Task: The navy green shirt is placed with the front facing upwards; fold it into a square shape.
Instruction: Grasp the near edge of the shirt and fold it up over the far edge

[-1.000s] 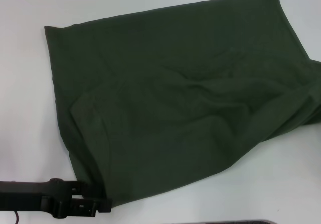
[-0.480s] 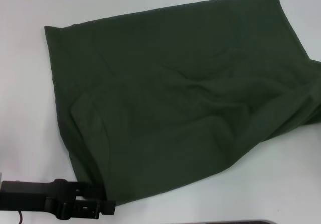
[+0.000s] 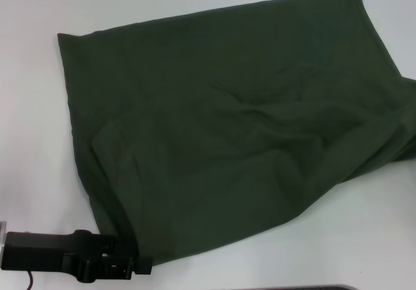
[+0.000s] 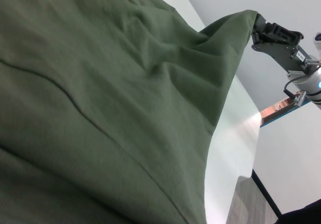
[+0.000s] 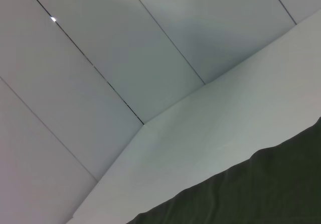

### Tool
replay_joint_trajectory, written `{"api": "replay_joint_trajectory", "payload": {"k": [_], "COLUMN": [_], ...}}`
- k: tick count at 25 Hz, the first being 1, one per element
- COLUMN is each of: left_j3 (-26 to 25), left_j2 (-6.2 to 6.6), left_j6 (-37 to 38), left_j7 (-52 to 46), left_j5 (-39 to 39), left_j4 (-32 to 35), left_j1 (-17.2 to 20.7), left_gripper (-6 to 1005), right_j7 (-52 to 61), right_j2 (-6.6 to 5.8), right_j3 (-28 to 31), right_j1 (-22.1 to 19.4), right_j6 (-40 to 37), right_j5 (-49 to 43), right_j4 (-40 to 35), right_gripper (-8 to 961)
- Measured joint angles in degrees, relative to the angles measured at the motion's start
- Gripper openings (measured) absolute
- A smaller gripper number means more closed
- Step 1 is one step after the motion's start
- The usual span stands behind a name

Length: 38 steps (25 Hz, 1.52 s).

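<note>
The navy green shirt (image 3: 234, 127) lies folded over on the white table (image 3: 32, 140), plain green side up; its lettering and neck tag are hidden. My left gripper (image 3: 140, 264) is at the shirt's near left corner, low over the table and touching the hem. The left wrist view is filled with the cloth (image 4: 100, 108). In that view my right gripper (image 4: 258, 28) is shut on the shirt's far corner and holds it raised off the table. The right gripper is outside the head view. The right wrist view shows the shirt's edge (image 5: 251, 194).
A dark strip (image 3: 292, 287) runs along the table's near edge. Grey wall panels (image 5: 125, 58) stand behind the table. Bare table top lies left of the shirt and in front of it on the right (image 3: 351, 238).
My left gripper has slid a little to the right along the shirt's near corner. The shirt has barely shifted.
</note>
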Motion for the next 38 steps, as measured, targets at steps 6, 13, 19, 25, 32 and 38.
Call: {"api": "replay_joint_trajectory", "payload": {"k": [6, 13, 19, 25, 32, 38], "left_j3": [0.0, 0.0, 0.03, 1.93, 3.67, 3.6], "left_j2": [-0.11, -0.39, -0.38, -0.42, -0.52, -0.56], "left_j6": [-0.1, -0.91, -1.09, -1.24, -2.14, -3.23], "left_j7": [-0.15, -0.23, -0.25, -0.25, -1.43, -1.58], "left_j5": [0.0, 0.0, 0.0, 0.0, 0.0, -0.01], "left_j4": [-0.26, -0.42, -0.43, -0.38, -0.41, -0.41], "left_j1": [-0.08, -0.18, -0.45, -0.69, -1.27, -1.33], "left_gripper": [618, 622, 621, 555, 401, 202], "right_j7": [0.0, 0.0, 0.0, 0.0, 0.0, 0.0], "right_j2": [0.0, 0.0, 0.0, 0.0, 0.0, 0.0], "right_j3": [0.0, 0.0, 0.0, 0.03, 0.04, 0.09], "right_j1": [0.0, 0.0, 0.0, -0.09, -0.06, -0.02], "right_j6": [0.0, 0.0, 0.0, 0.0, -0.02, 0.0], "right_j5": [0.0, 0.0, 0.0, 0.0, 0.0, 0.0], "right_j4": [0.0, 0.0, 0.0, 0.0, 0.0, 0.0], "right_gripper": [9, 9, 9, 10, 10, 10]}}
